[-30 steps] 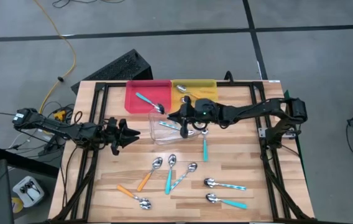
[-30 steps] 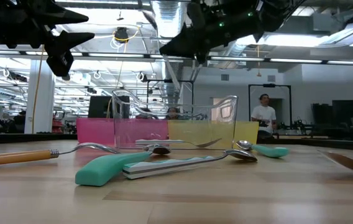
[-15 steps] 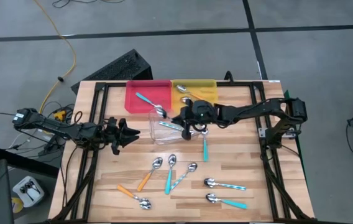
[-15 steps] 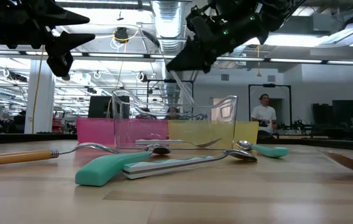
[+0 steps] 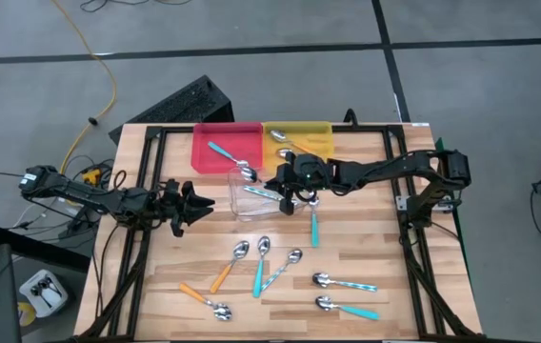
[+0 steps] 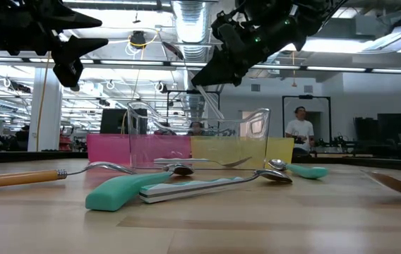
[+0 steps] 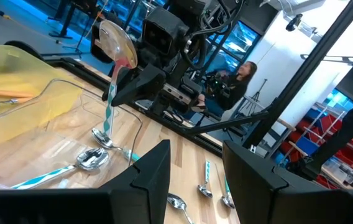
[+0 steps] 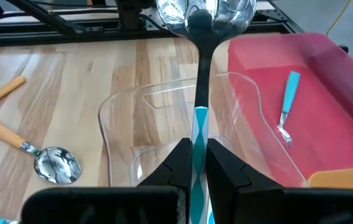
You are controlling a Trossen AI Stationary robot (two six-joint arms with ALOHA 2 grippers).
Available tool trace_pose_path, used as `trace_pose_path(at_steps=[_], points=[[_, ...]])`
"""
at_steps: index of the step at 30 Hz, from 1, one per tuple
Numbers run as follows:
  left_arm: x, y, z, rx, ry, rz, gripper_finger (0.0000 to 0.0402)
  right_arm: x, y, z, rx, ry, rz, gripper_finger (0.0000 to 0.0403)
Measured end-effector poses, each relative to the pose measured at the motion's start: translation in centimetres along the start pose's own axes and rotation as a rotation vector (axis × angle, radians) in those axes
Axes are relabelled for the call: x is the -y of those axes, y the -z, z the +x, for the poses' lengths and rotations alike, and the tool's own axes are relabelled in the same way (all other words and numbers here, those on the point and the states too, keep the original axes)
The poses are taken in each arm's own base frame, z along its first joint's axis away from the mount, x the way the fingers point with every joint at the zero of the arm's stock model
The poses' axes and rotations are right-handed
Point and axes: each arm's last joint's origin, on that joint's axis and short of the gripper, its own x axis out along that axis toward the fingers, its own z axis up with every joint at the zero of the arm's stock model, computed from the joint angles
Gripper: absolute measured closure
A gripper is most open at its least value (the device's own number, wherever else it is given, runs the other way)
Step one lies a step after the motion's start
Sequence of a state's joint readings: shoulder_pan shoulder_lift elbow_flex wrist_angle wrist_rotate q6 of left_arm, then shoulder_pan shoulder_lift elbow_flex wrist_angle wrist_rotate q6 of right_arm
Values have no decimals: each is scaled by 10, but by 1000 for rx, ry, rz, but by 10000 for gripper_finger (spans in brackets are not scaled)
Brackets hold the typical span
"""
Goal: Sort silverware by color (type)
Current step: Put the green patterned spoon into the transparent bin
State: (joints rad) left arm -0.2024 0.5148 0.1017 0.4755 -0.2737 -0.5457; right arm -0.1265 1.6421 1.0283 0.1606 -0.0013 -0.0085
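Wooden worktop (image 5: 366, 238), one. Three trays at its far side: red tray (image 5: 211, 139), yellow tray (image 5: 313, 135), clear tray (image 5: 237, 198) just in front of the two.

Two arms. Right end effector (image 5: 284, 195) hangs over the clear tray, fingers narrow, pinched on a striped pale-blue spoon (image 8: 199, 74) by the handle, bowl up, handle pointing down into the tray. Left end effector (image 5: 204, 204) waits at the worktop's left edge, fingers part open, holding nothing.

Spoons counted in the high view, 11 plus the held one:
- Red tray: 1 teal spoon (image 5: 230, 158).
- Yellow tray: 2 spoons (image 5: 285, 139), handle colours unclear.
- Clear tray: 1 striped pale-blue spoon (image 7: 58, 171) lying flat.
- Loose on the worktop: teal spoon (image 5: 313, 221) just right of the clear tray; orange spoon (image 5: 229, 264), teal spoon (image 5: 260, 264) and pale-blue spoon (image 5: 283, 268) side by side in the middle; orange spoon (image 5: 204, 300) near the front left; pale-blue spoon (image 5: 344, 282) and teal spoon (image 5: 347, 308) at the front right.

One person (image 6: 300, 131) stands in the room behind.
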Motion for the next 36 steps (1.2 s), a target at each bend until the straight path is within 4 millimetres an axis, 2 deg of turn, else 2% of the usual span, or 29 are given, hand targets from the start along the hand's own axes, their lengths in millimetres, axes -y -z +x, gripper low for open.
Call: trace_pose_path(at_steps=[12,19,26,36], points=[[0,0,0,0,0,3,271,0,0,0,-3,0,0,352],[0,0,0,0,-1,3,271,0,9,0,-87,-1,0,352],[0,0,0,1,-1,3,271,0,9,0,-89,-1,-24,352],[0,0,0,9,-15,3,271,23,2,-2,-82,54,4,352]])
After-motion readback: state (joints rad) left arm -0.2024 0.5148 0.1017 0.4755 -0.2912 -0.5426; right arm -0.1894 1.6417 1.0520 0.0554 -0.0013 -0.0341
